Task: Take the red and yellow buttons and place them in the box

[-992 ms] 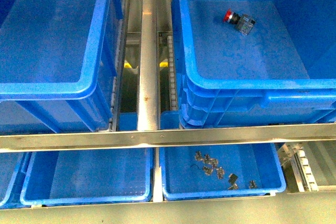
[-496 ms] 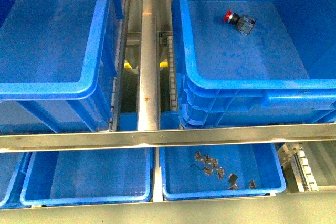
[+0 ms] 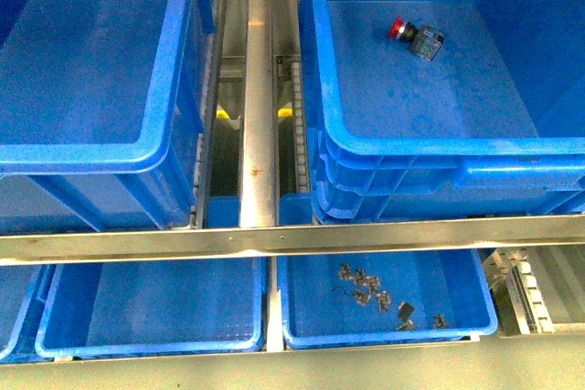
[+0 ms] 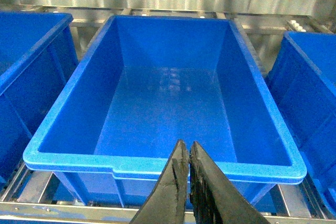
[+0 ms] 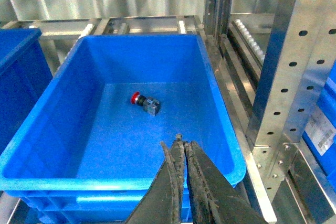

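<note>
One red button (image 3: 416, 36), a red cap on a grey-black body, lies on its side on the floor of the right-hand big blue box (image 3: 439, 146), near its far wall. In the right wrist view the button (image 5: 145, 102) rests well beyond my right gripper (image 5: 182, 141), which is shut and empty above the near rim of the box (image 5: 79, 184). My left gripper (image 4: 189, 144) is shut and empty over the near rim of the left-hand blue box (image 4: 79, 158), which holds nothing. No yellow button is in view. Neither arm shows in the front view.
A metal rail (image 3: 259, 89) runs between the two boxes (image 3: 82, 154). A crossbar (image 3: 292, 239) spans below them. Under it sit shallow blue trays (image 3: 155, 346); the right one (image 3: 480, 303) holds several small grey metal parts. A perforated steel post (image 5: 294, 61) stands beside the right box.
</note>
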Controlling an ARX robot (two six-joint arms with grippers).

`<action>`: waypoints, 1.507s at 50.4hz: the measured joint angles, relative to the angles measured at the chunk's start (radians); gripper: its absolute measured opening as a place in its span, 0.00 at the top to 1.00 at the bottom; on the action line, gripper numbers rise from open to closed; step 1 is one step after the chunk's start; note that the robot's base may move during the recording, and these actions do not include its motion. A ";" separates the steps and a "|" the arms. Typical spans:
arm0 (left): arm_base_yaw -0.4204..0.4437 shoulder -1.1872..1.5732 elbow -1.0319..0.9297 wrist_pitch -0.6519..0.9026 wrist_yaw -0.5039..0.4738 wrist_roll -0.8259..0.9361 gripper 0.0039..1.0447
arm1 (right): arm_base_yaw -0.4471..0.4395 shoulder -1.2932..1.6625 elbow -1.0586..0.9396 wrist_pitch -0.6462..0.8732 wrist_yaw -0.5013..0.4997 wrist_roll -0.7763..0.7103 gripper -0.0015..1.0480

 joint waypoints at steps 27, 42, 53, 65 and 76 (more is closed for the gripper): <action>0.000 0.000 0.000 0.000 0.000 0.000 0.98 | 0.000 -0.248 0.000 -0.254 0.000 0.000 0.96; 0.000 0.000 0.000 0.000 0.000 0.000 0.98 | 0.000 -0.249 0.000 -0.254 0.000 0.000 0.76; 0.000 0.000 0.000 0.000 0.000 0.000 0.98 | 0.000 -0.249 0.000 -0.254 0.000 0.000 0.29; 0.001 0.000 0.000 0.000 0.002 0.000 0.98 | 0.000 -0.250 0.000 -0.255 0.005 0.000 0.06; 0.001 0.000 0.000 0.000 0.000 0.000 0.98 | 0.000 -0.249 0.000 -0.256 0.003 0.000 0.06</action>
